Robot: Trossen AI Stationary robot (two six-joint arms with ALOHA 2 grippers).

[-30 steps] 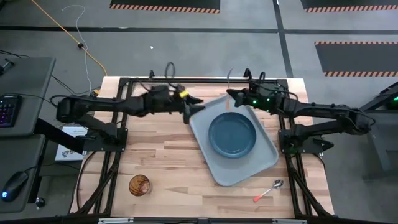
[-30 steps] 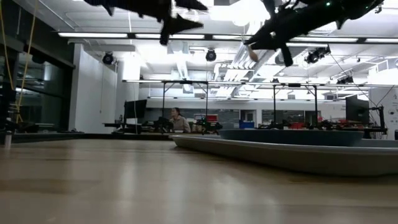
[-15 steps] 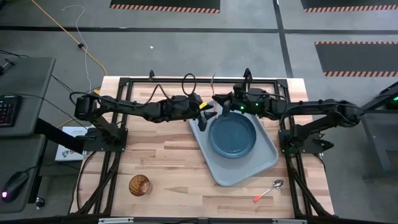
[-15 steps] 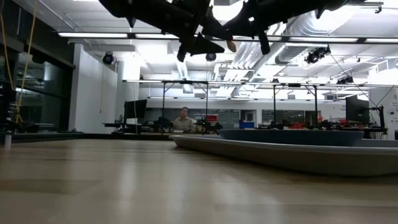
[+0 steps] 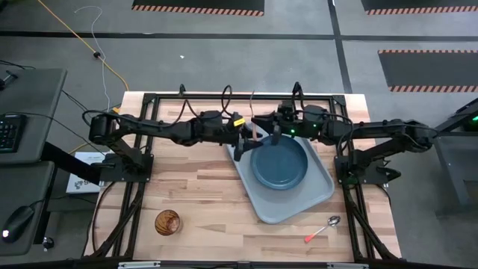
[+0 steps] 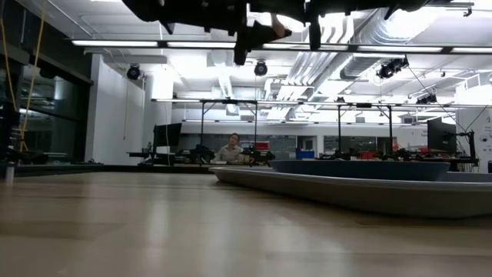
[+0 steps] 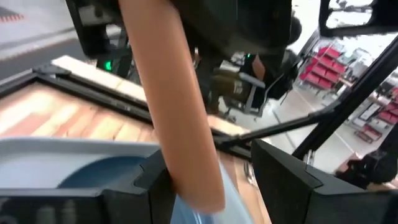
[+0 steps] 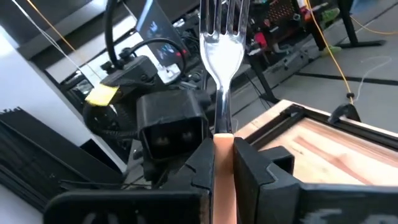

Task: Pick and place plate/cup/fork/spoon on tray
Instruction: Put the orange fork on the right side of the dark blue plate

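Both claws meet above the tray's point(image 5: 278, 200) far-left corner. The right gripper point(image 5: 261, 127) pinches the fork point(image 8: 221, 81) by its orange handle, tines pointing away from it; the left gripper point(image 5: 243, 138) stands spread around that handle's lower end, fingers point(image 7: 283, 180) either side. The plate point(image 5: 278, 162) lies just below them on the tray; open wood reaches the cup point(image 5: 167, 222) and spoon point(image 5: 323, 228). Since half a second ago, the left claw has closed in under the fork.
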